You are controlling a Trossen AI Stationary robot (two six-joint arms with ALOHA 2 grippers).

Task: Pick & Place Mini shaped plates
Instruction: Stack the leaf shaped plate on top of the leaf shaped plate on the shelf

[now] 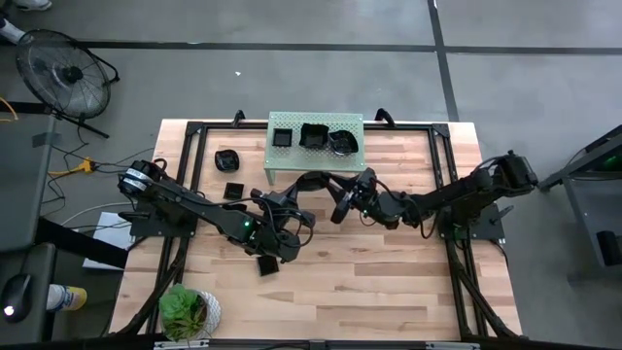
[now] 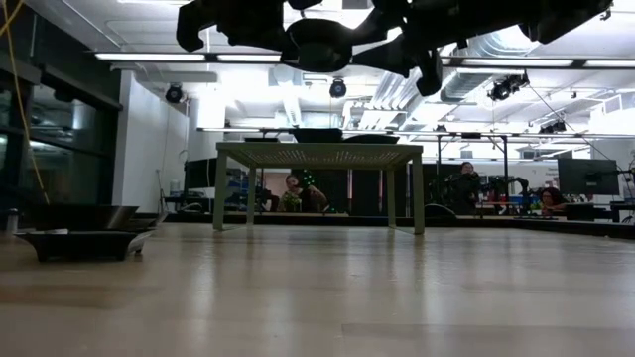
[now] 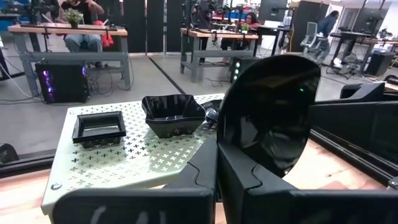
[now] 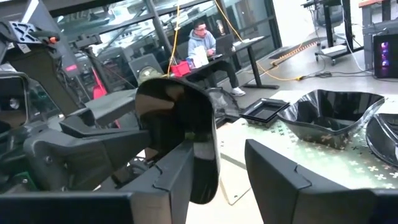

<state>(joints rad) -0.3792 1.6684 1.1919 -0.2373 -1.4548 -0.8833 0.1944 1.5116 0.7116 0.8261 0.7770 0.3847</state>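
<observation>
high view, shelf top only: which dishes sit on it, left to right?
small square dish → larger wavy-edged dish → round dish, all on the pale green shelf.

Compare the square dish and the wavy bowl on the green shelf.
The square dish is shallow with straight rims; the wavy bowl is deeper, with flaring, curved edges. The square dish sits near one end of the shelf, the wavy bowl nearer its middle. Both are glossy black and stand upright.
</observation>
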